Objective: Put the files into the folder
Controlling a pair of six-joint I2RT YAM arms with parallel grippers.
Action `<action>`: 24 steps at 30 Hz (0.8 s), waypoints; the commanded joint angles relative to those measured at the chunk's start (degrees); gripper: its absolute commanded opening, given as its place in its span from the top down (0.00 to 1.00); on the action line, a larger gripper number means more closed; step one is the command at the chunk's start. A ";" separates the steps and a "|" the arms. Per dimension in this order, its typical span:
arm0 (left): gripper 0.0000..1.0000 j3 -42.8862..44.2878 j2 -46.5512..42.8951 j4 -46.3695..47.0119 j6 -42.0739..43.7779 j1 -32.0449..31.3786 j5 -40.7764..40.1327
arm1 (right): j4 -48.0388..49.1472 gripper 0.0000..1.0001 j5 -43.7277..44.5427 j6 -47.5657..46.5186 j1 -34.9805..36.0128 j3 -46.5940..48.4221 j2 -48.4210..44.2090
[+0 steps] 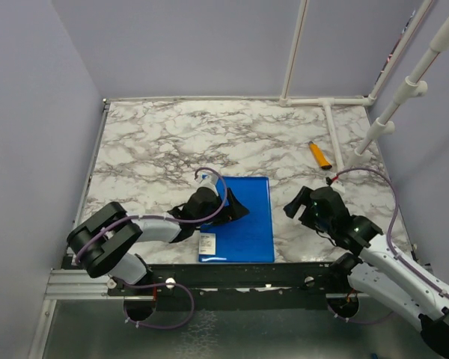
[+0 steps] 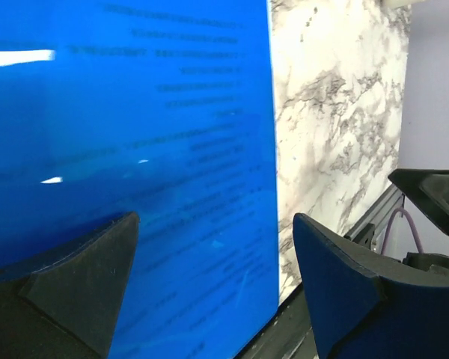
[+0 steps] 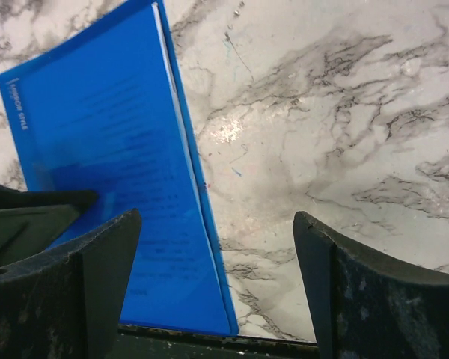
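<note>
The blue folder [image 1: 248, 221] lies flat and closed at the table's near edge, with a white label [image 1: 207, 241] at its near left corner. The files are inside it: their black text shows faintly through the cover [image 2: 209, 142], and a thin white paper edge [image 3: 187, 149] runs along the folder's [image 3: 97, 127] right side. My left gripper [image 1: 237, 206] hovers open just over the folder's left part [image 2: 135, 112], with nothing between its fingers [image 2: 213, 288]. My right gripper [image 1: 299, 206] stands open over bare marble to the right of the folder, also with nothing in it [image 3: 217, 288].
An orange marker-like object [image 1: 319, 154] lies at the back right. White pipes [image 1: 334, 123] run along the table's far right side and up the corner. The black front rail [image 1: 284, 273] borders the folder's near edge. Grey walls close in left and back.
</note>
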 commanded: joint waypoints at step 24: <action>0.18 20.88 -13.35 -45.54 15.63 -1.71 -24.04 | 3.45 0.36 0.06 -8.44 0.14 4.90 13.56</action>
